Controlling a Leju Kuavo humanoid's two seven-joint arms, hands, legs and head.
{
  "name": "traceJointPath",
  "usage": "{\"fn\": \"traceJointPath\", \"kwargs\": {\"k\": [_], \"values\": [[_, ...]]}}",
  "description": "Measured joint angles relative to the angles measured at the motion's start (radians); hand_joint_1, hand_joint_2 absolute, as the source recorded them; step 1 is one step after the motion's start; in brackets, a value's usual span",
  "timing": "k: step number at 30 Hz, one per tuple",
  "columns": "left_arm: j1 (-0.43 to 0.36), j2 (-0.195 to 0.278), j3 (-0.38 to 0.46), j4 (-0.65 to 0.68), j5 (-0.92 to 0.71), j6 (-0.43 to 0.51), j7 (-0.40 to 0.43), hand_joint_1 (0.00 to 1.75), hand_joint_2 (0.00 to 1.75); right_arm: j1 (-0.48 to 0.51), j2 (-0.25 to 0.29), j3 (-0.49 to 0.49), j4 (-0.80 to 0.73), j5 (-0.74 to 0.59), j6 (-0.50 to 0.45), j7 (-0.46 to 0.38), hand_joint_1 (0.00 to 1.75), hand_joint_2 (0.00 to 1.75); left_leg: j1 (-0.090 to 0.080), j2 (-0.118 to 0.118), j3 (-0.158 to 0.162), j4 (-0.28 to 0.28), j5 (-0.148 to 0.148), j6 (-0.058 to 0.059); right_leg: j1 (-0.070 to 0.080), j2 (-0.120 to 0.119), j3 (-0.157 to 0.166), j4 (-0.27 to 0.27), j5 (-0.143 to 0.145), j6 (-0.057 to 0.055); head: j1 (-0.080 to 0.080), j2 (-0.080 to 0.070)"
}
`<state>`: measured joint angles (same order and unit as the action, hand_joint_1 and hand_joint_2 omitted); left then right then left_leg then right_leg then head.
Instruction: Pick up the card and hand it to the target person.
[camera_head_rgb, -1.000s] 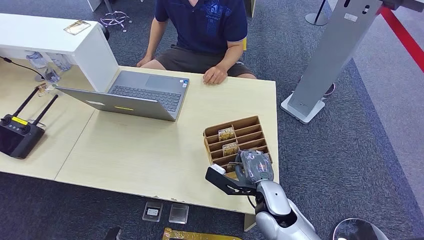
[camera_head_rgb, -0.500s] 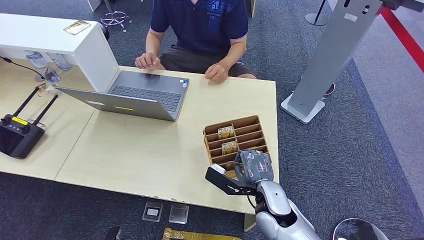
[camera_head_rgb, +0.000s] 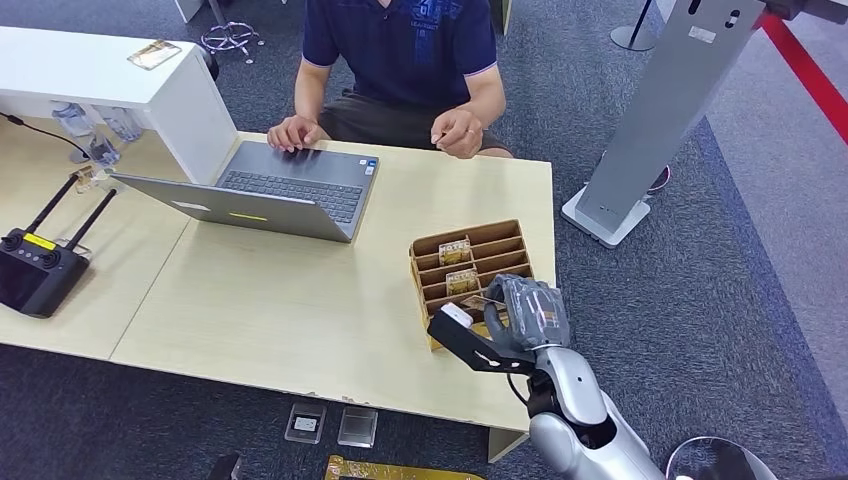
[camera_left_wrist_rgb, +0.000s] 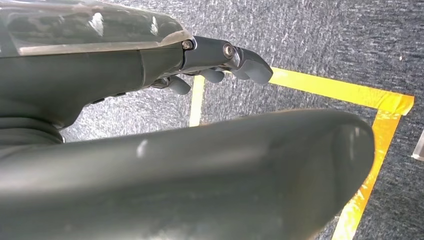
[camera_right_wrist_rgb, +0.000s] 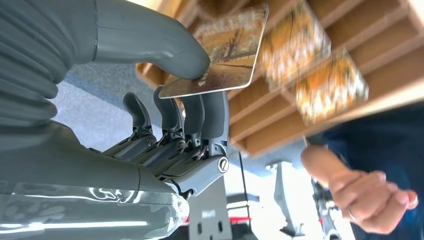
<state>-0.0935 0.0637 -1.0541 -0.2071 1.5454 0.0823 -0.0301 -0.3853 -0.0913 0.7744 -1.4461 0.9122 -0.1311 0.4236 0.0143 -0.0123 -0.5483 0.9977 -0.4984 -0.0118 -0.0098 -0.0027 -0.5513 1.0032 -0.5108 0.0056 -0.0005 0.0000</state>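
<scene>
The right hand (camera_right_wrist_rgb: 165, 100) pinches a card (camera_right_wrist_rgb: 225, 50) between thumb and fingers (camera_right_wrist_rgb: 192, 115), just above the slotted wooden box (camera_head_rgb: 478, 262) on the table (camera_head_rgb: 300, 300). Beyond sits a person (camera_head_rgb: 405, 60). The left hand (camera_left_wrist_rgb: 215, 65) hangs over the floor, fingers curled around nothing.

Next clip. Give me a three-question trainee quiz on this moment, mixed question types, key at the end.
1. True or false: the right hand pinches a card between thumb and fingers.
2. Besides that card, how many cards stand in the wooden rack? A) none B) two C) five
3. Fill in: one of the person's hands rests on the ___; the other is raised off the table.

Key: 1 true; 2 B; 3 laptop.
</scene>
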Motion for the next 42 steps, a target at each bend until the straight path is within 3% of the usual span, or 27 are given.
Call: {"fn": "traceJointPath", "kwargs": {"k": [9,15,28,40,42], "values": [[0.0,0.0,0.008,0.0,-0.011,-0.006,0.0,0.0,0.0,-0.015,-0.037,-0.054,-0.112,0.009,-0.004,0.007,1.34,1.75,0.0,0.0,0.0,0.0,0.0,0.0,0.0,0.0,0.0,0.0,0.0,0.0,0.0,0.0],[-0.001,0.0,0.007,0.0,-0.037,-0.009,0.006,0.0,0.0,-0.084,-0.035,-0.062,-0.087,-0.036,-0.031,-0.038,1.34,1.75,0.0,0.0,-0.001,0.0,0.0,0.0,0.0,0.0,0.0,0.0,0.0,0.0,0.0,0.0],[-0.008,0.001,-0.011,0.0,-0.06,-0.014,0.01,0.0,0.0,-0.312,0.06,-0.034,0.338,-0.13,-0.167,-0.159,1.34,1.75,0.0,-0.001,-0.002,0.0,0.0,0.0,0.0,-0.001,-0.001,0.001,0.0,0.0,0.0,0.0],[-0.009,0.002,-0.012,0.0,-0.037,-0.007,0.012,0.0,0.0,-0.378,0.145,-0.002,0.577,-0.123,-0.26,-0.209,1.34,1.75,0.0,-0.001,-0.002,0.0,0.0,0.0,0.0,-0.001,-0.001,0.001,0.0,0.0,0.0,0.0],[-0.008,0.002,-0.012,0.0,-0.034,-0.006,0.011,0.0,0.0,-0.385,0.155,0.0,0.601,-0.12,-0.275,-0.216,0.67,1.75,0.0,-0.001,-0.002,0.0,0.0,0.0,0.0,-0.001,-0.001,0.001,0.0,0.0,0.0,0.0]]}}
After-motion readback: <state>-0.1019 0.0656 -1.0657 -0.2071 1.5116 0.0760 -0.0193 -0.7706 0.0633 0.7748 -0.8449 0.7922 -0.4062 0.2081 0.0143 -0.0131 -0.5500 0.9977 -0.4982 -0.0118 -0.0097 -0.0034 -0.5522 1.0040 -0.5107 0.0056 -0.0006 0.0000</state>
